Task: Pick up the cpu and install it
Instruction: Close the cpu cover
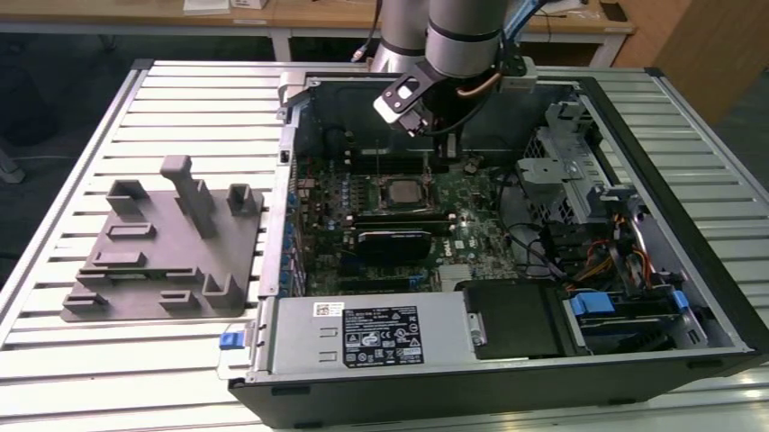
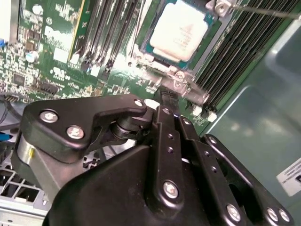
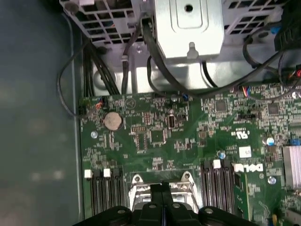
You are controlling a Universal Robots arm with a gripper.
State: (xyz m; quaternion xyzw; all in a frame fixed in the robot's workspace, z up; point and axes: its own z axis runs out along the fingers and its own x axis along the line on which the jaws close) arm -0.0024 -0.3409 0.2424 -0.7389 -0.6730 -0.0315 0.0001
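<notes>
Cpu (image 2: 181, 29) seated on motherboard (image 2: 51, 66), one edge cut off (tool (image 3: 162, 188) pressed together, empty).

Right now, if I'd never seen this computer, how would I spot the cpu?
Look into the open computer case lying on the slatted table, at the green motherboard on its floor. Near the board's middle, between rows of long black slots, sits the cpu: the one flat square with a shiny silver-white top.

A slatted silver metal table (image 1: 72, 378) fills the foreground; behind it stand pale wooden desks (image 1: 324, 13), a wooden panel (image 1: 709, 45) at the exterior view's right, and dark floor (image 1: 85, 54).
</notes>
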